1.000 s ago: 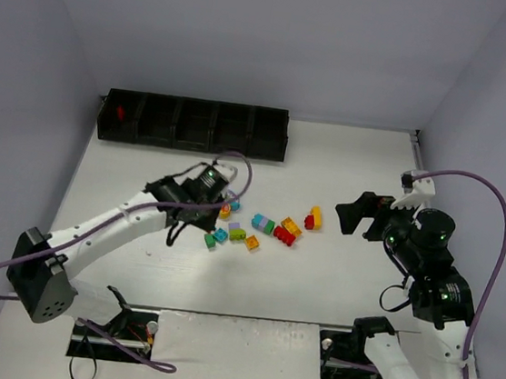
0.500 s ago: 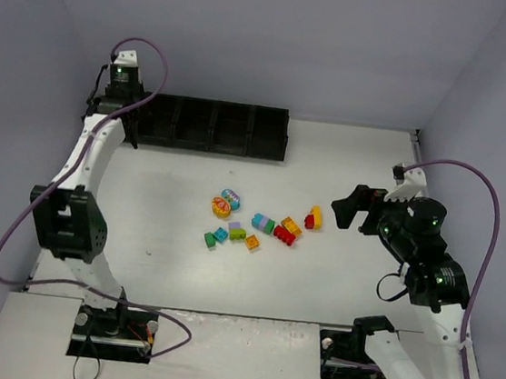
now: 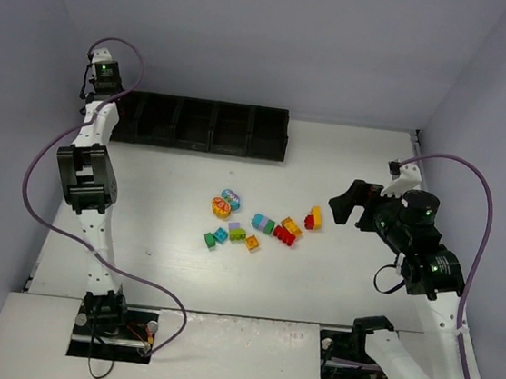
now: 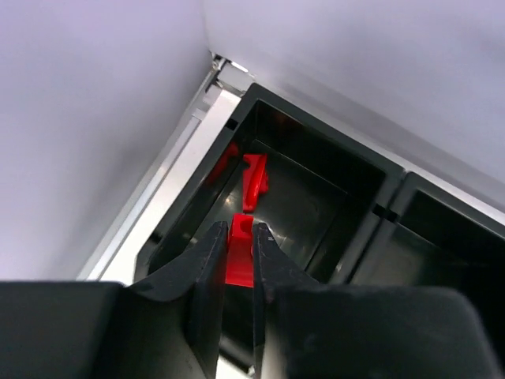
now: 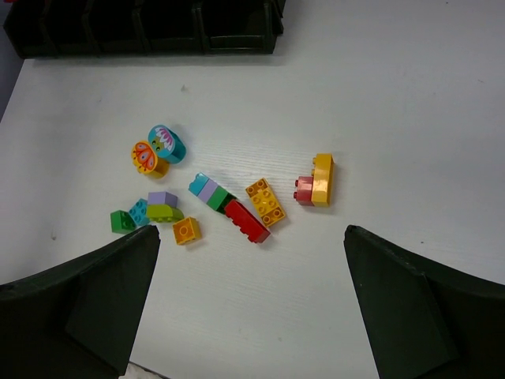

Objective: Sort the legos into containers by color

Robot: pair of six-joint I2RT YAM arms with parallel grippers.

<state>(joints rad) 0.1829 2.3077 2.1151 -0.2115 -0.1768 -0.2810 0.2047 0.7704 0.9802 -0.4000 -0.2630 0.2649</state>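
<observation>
Red brick (image 4: 240,264) pinched tight in the left claw (image 4: 239,229), over the tray's (image 3: 194,144) leftmost bin, another red brick (image 4: 254,180) lying inside. Right claw (image 5: 250,237) gapes wide above the legos (image 5: 209,193) on the tabletop (image 5: 394,118).

The jaws hide half the red brick (image 4: 239,253).

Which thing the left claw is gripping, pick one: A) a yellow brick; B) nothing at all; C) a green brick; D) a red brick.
D: the left wrist view shows the left claw shut on a red brick above the tray's end compartment, where another red piece lies.
</observation>
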